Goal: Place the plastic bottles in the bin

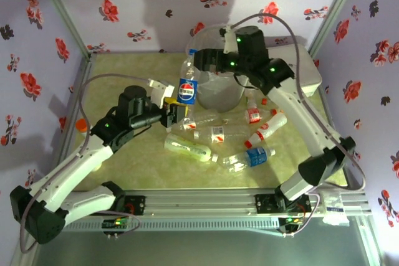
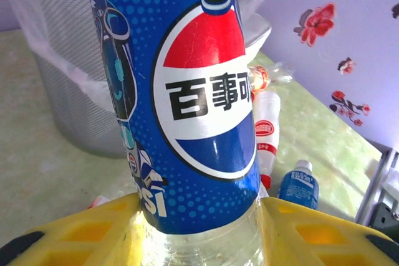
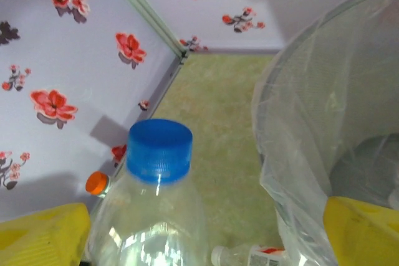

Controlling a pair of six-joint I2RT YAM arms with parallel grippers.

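Observation:
A clear plastic bottle with a blue Pepsi label (image 1: 187,90) (image 2: 187,91) is held upright in the air beside the bin (image 1: 223,91). My left gripper (image 1: 176,111) (image 2: 199,232) is shut on its lower body, a yellow finger pressing each side. My right gripper (image 1: 201,60) (image 3: 202,235) is open around the bottle's top; the blue cap (image 3: 159,151) sits near its left finger, with a wide gap to the right one. The bin (image 2: 68,91) (image 3: 336,123) is a grey mesh basket lined with a clear bag. Several more plastic bottles (image 1: 252,157) lie on the table in front of it.
On the table lie a green-labelled bottle (image 1: 187,147), red-white ones (image 1: 268,126) and a clear one (image 1: 215,132). A small orange-capped bottle (image 1: 81,126) (image 3: 96,182) stands by the left wall. A white lidded box (image 1: 307,70) sits behind the right arm.

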